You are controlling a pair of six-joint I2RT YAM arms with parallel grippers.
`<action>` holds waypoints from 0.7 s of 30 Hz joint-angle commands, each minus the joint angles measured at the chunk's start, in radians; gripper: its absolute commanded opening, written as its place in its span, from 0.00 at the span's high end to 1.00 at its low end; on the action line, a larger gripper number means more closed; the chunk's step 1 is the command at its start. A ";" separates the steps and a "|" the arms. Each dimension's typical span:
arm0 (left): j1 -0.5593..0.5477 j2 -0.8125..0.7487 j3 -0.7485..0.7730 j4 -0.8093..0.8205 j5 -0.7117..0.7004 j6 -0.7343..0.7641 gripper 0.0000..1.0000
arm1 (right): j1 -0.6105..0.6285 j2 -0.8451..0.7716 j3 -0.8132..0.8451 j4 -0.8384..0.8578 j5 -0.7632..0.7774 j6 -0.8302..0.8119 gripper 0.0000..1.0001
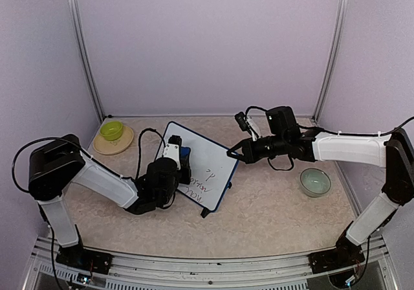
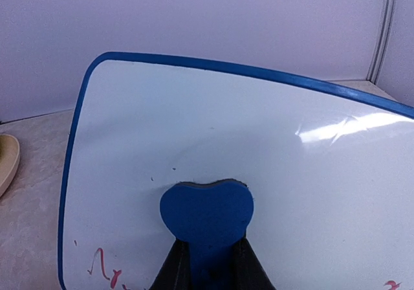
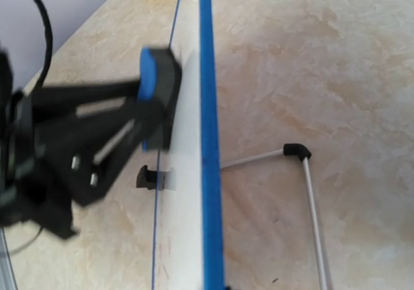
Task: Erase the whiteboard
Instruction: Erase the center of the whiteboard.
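Left gripper (image 2: 209, 261) nearest lens: clamped on blue eraser block (image 2: 207, 212), block flat vs. whiteboard (image 2: 259, 128). Board stands tilted on wire legs (image 3: 299, 153), mid-table, btwn arms. Right gripper (image 1: 231, 153) closed, tip at board's rt edge; pinch on frame not confirmable. Est.: board light, stiff, slick-faced, apt to slide or tip under wiping; brace at frame edge. Marker writing on near end, illegible. No brand seen.

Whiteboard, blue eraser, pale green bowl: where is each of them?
whiteboard (image 1: 204, 151), top view, bare white face.
blue eraser (image 2: 207, 212), left wrist view, its flat front.
pale green bowl (image 1: 315, 182), top view, its hollow middle.
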 commanded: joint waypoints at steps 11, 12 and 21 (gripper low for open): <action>-0.226 0.162 0.093 0.022 0.025 0.113 0.86 | 0.050 0.052 -0.016 -0.128 -0.066 -0.106 1.00; -0.224 0.161 0.090 0.023 0.013 0.112 0.86 | 0.050 0.051 -0.017 -0.128 -0.065 -0.106 1.00; -0.064 0.070 -0.003 -0.022 0.034 0.000 0.86 | 0.050 0.045 -0.026 -0.125 -0.063 -0.108 1.00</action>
